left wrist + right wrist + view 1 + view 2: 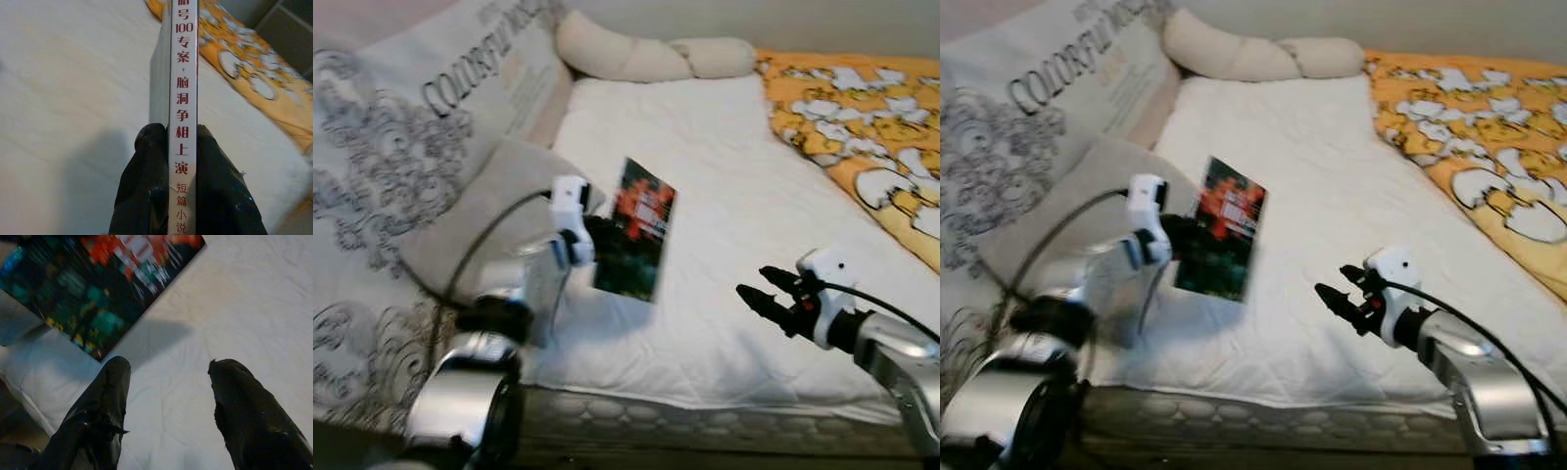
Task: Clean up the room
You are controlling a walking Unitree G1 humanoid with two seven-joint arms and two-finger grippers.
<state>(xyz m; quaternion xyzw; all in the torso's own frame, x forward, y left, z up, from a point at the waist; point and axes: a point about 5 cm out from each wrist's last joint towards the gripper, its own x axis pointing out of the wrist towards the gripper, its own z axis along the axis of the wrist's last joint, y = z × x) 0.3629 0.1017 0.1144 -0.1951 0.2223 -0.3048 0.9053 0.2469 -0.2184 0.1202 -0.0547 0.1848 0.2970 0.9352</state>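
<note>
Above the white quilt (734, 196) near the bed's left side, a paperback book (634, 230) hung in the air, clamped by the left gripper (590, 240). Cover dark with green foliage tones and red-orange print near the top; it faced up and toward the camera. Long axis ran from the near edge of the bed away toward the far side, top end tilted slightly right. The book cast a shadow on the quilt beneath and was not resting on it. In the left wrist view the white spine with red Chinese characters stood straight between the two black fingers (146, 186), one finger pressed on each side, jaws narrow and holding the book by the middle of its spine.

Left arm reached forward from the lower left, forearm angled up and right, white wrist housing just left of the book. Right arm came in from the lower right, forearm pointing left; the right gripper (766, 292) hovered over the quilt, well right of the book, touching nothing. Its fingers (102, 406) were spread wide, empty, with bare quilt between them and the book's corner ahead.

A grey pillow (480, 211) lay under the left arm, beside a large printed cushion (401, 127) with lettering. A beige bolster (646, 54) sat at the far end. An orange patterned blanket (862, 127) covered the right side.
</note>
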